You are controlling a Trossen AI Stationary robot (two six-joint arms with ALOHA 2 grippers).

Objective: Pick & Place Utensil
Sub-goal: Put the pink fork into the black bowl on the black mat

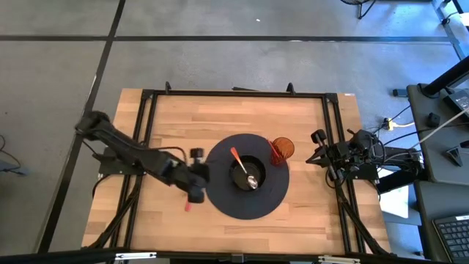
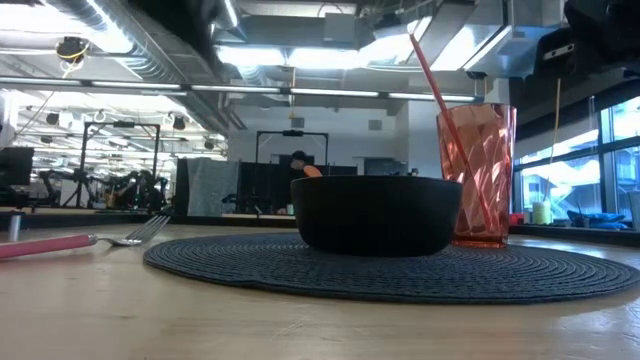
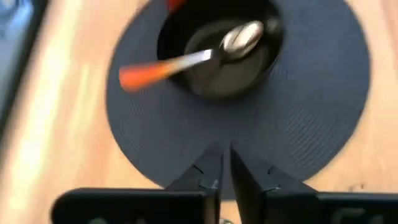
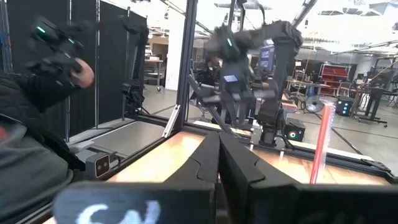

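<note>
One spoon point(image 1: 245, 169) handle-up in bowl point(image 1: 236, 178)

my left gripper point(image 1: 196, 183) hangs over the left edge of the round dark placemat point(image 1: 220, 202). a spoon point(image 1: 244, 169) with an orange handle lies in the black bowl point(image 1: 253, 163) at the mat's middle, an orange cup point(image 1: 281, 150) just beside; my right gripper point(image 1: 320, 147) waits at the table's right edge

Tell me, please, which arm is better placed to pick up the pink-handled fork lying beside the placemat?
Left. The left gripper hovers at the placemat's edge, right by the fork; the right gripper waits at the table's far side.
</note>
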